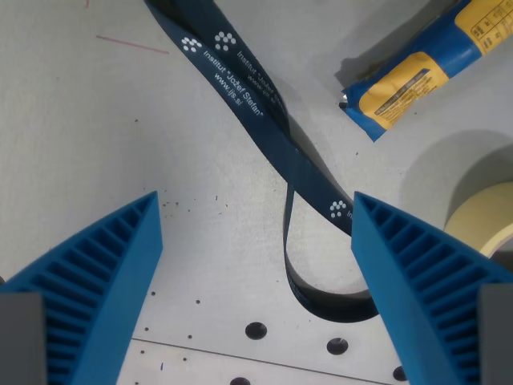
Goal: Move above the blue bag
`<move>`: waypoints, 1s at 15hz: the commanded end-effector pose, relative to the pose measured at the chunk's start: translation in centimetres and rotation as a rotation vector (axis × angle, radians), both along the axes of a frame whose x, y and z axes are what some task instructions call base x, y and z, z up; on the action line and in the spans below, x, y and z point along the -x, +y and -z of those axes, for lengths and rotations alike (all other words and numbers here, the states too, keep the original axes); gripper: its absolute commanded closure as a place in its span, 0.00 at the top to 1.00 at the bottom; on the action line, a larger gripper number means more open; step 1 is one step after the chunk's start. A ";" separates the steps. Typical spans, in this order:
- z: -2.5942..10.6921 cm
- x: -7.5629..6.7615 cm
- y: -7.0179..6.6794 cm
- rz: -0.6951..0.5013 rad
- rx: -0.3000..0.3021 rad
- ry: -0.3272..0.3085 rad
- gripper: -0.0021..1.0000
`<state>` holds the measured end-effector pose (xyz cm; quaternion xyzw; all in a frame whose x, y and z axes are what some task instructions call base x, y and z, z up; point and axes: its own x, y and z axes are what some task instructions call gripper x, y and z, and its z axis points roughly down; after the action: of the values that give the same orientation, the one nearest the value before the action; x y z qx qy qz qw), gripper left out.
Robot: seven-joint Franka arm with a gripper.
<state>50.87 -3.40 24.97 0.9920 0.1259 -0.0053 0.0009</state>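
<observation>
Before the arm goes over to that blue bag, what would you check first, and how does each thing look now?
1. Blue bag in view: ok, at the wrist view's upper right, partly cut off.
2. Gripper over the bag: not ok; it hangs over the lanyard.
3. Fingers empty and apart: ok.
4. Lanyard free of the fingers: cannot tell; its loop passes close by the right one.
5. Tape roll clear of the path: cannot tell.

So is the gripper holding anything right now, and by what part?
Nothing is held. The gripper is open, its blue fingers spread apart over the table; the lanyard lies loose between them, ungripped.
</observation>
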 end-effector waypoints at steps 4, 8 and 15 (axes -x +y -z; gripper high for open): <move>-0.1 0.0 0.0 0.002 0.000 -0.003 1.00; -0.1 -0.1 -0.1 0.034 0.001 -0.005 1.00; 0.6 -0.6 -0.9 0.161 0.002 -0.017 1.00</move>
<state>51.00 -4.03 24.47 0.9949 0.1010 -0.0047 0.0014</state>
